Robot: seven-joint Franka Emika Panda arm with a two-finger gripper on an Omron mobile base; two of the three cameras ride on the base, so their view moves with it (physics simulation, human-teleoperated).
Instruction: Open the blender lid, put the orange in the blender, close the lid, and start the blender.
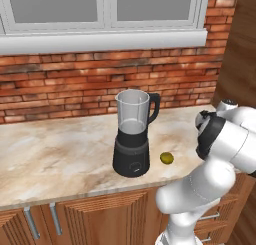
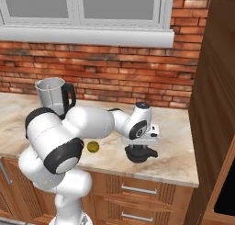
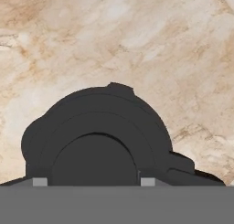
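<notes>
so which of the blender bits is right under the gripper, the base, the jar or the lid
The blender lid, the round black cap lying on the counter beneath the gripper. The jar sits on its base, away from it.

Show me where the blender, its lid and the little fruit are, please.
blender (image 1: 131,161): left base view, on its black base.
blender lid (image 2: 141,154): right base view, on its black rim, under the hand.
orange (image 1: 166,158): left base view, on the fruit's middle.

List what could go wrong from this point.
1. The blender lid lies near the counter's front edge, right under the gripper; a dragging lift-off might push it off.
2. The orange is round and loose beside the blender; an off-centre pinch could roll it away.
</notes>
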